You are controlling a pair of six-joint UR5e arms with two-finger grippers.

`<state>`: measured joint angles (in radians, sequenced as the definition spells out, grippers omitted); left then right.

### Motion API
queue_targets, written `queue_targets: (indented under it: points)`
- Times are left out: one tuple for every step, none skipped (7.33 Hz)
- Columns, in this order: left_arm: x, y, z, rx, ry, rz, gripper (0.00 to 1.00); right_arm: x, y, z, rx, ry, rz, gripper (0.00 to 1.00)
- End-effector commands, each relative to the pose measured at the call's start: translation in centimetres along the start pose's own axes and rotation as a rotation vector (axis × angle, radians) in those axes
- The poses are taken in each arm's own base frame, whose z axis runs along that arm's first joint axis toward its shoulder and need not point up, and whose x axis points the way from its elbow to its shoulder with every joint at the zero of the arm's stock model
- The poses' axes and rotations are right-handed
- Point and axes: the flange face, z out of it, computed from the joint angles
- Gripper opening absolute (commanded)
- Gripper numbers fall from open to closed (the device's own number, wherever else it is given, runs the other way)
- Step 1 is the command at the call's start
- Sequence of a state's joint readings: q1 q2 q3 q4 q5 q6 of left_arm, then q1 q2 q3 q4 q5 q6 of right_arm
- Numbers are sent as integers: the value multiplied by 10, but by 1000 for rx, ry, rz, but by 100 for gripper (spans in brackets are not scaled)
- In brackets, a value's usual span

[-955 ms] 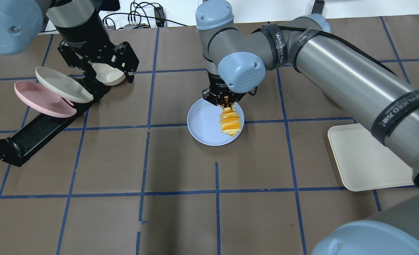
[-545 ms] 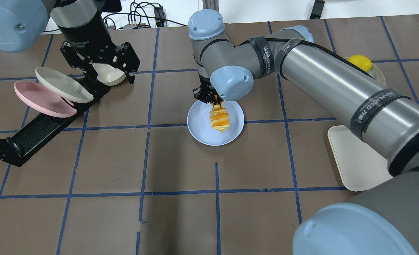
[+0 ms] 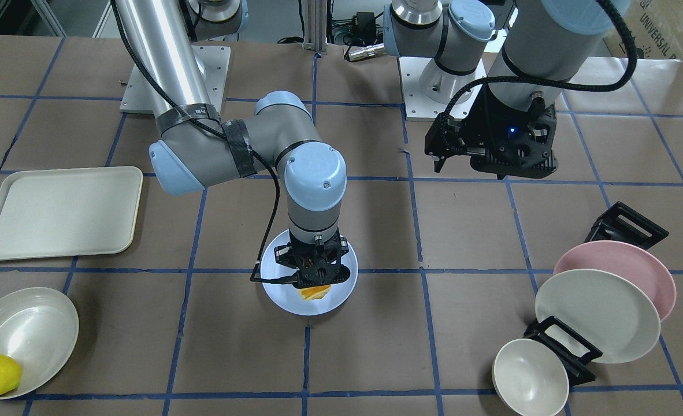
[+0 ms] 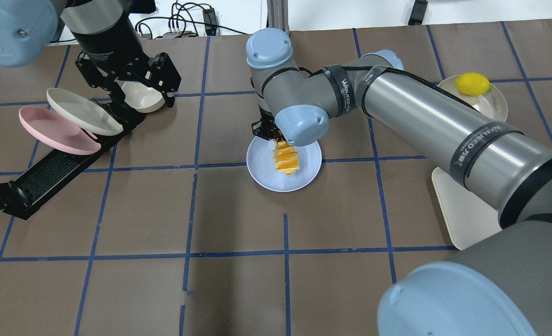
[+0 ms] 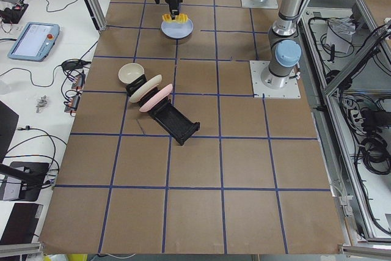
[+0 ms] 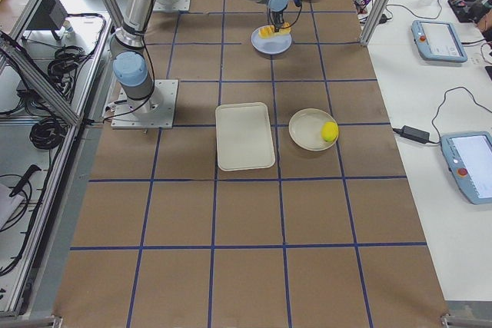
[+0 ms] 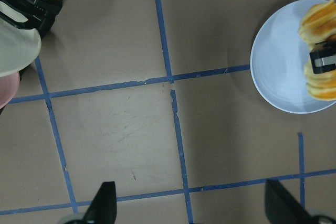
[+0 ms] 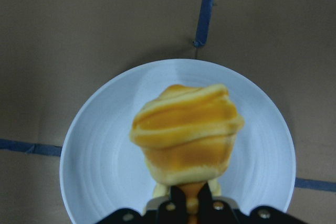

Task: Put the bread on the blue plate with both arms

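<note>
The bread (image 4: 285, 158) hangs over the blue plate (image 4: 262, 175) mid-bench, clamped in the right gripper (image 8: 190, 205) fingers (image 7: 324, 60), so release remains; the left gripper (image 7: 191, 203) fingers gape empty

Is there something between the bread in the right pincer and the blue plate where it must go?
Nothing visible does. The right pincer holds the bread directly over the blue plate, whose surface is bare. The left pincer hangs far off, beside the dish rack.
</note>
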<state>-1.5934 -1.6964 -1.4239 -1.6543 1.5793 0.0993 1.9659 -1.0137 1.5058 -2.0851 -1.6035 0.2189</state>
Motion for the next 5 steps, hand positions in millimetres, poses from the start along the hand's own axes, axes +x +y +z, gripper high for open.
queue_targets:
  points:
    - [1, -1, 0, 0, 4, -4, 100, 2, 9, 17, 21, -7, -3, 7]
    - [1, -1, 0, 0, 5, -4, 100, 2, 9, 18, 20, -6, -3, 8]
    - [1, -2, -1, 3, 7, -5, 100, 1, 10, 16, 22, -9, -1, 40]
    - [0, -3, -6, 12, 3, -7, 100, 1, 10, 17, 19, -8, -10, 94]
    - [0, -3, -9, 17, -4, -5, 100, 1, 10, 17, 19, -9, -33, 100]
